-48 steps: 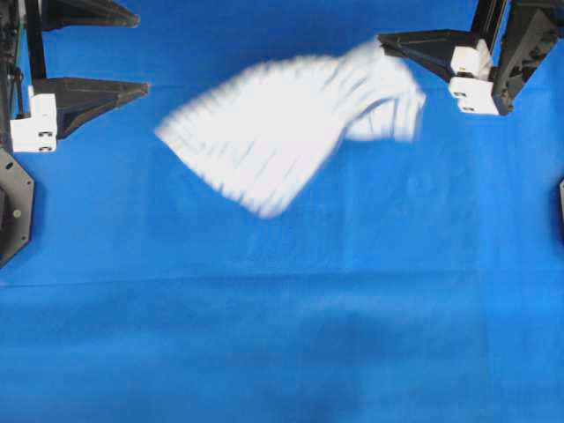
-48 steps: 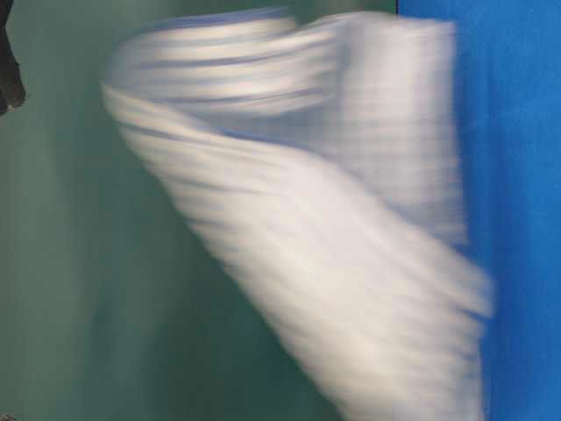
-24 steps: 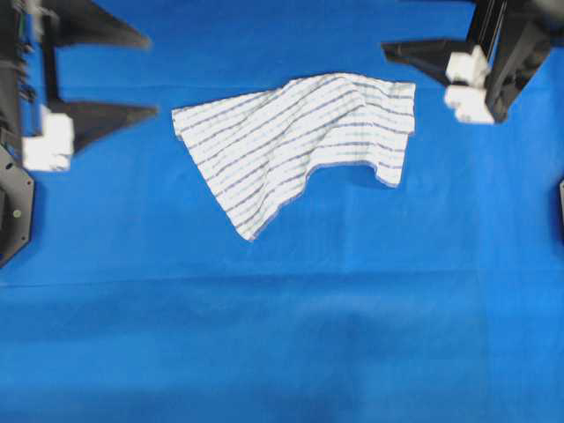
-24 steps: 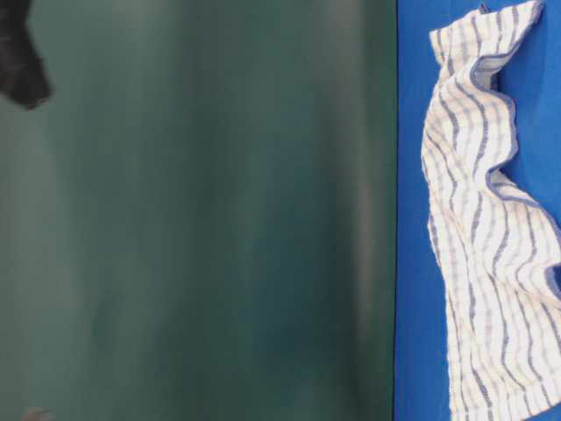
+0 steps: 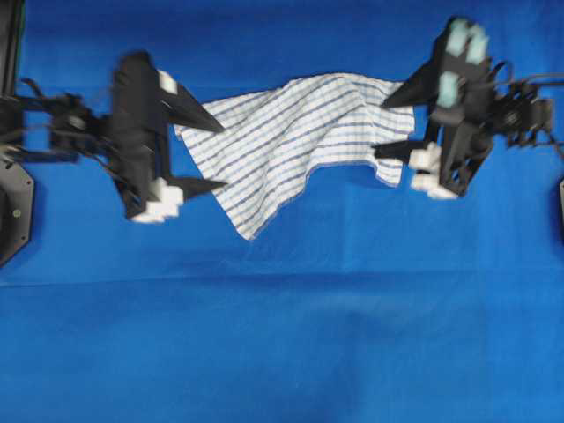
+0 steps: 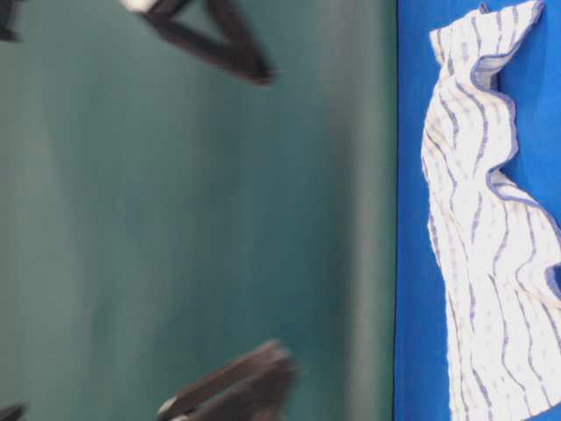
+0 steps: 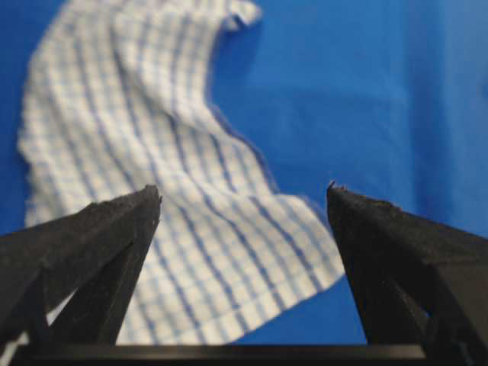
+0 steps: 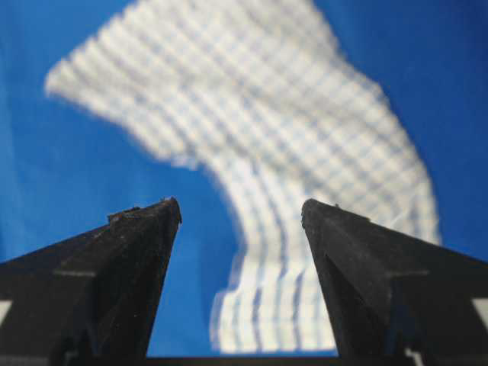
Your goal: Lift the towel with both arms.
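Two arms flank one towel (image 5: 300, 141), which lies rumpled on the blue counter (image 5: 282, 335) in the upper middle of the overhead frame, one corner trailing down toward the centre. The left gripper (image 5: 210, 150) sits at the towel's left edge and the right gripper (image 5: 389, 128) at its right edge; both sets of jaws are spread wide and hold nothing, and their tips do not touch the cloth.

By its look the towel is thin, soft and light: it drapes in waves and has a raised fold along its lower right border. It should offer no stiffness, so it will sag between two holds and hang from whatever points are pinched. Weight is unlikely to be a problem; slipping out of a shallow pinch is the likelier trouble, since a single thin layer gives little to bite.

Good places to take hold appear to be the two upper corners or the side edges, one per arm, well apart, so the cloth rises spread rather than bunched. The lifted fold on the right looks easiest to catch.
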Available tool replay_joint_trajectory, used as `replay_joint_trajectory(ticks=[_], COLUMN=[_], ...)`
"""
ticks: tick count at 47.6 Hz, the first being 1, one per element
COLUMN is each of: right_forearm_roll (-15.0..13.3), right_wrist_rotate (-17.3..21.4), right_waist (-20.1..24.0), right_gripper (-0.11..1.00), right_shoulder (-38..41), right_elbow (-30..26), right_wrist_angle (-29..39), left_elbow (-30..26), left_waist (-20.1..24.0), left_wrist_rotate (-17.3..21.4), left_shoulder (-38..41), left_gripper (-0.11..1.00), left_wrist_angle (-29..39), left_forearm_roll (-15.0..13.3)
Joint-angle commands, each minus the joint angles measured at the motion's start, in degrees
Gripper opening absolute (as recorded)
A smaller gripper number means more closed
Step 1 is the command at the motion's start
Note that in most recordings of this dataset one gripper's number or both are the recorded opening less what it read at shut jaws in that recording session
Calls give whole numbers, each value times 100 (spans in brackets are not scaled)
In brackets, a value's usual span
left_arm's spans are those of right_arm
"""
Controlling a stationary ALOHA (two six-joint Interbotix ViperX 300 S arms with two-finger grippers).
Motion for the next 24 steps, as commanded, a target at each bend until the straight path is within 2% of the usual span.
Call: replay_joint_trajectory(ticks=[1,13,24], right_forearm_roll=[9,9,9], right_wrist_rotate=[53,97,105], right_waist=[53,53,0], right_gripper=[66,66,66], right_shoulder=[202,976,1652], right_elbow=[26,185,299], right_wrist_angle=[-123,-378,-914], left_elbow=[-79,-70,-132], left_waist=[-141,-220,-229], left_wrist_rotate=[-18,-211,-343], left_shoulder=[360,1547,2355], left_gripper=[91,91,91], left_wrist_angle=[-299,-1143,-1749], left_forearm_roll=[-9,-9,-9])
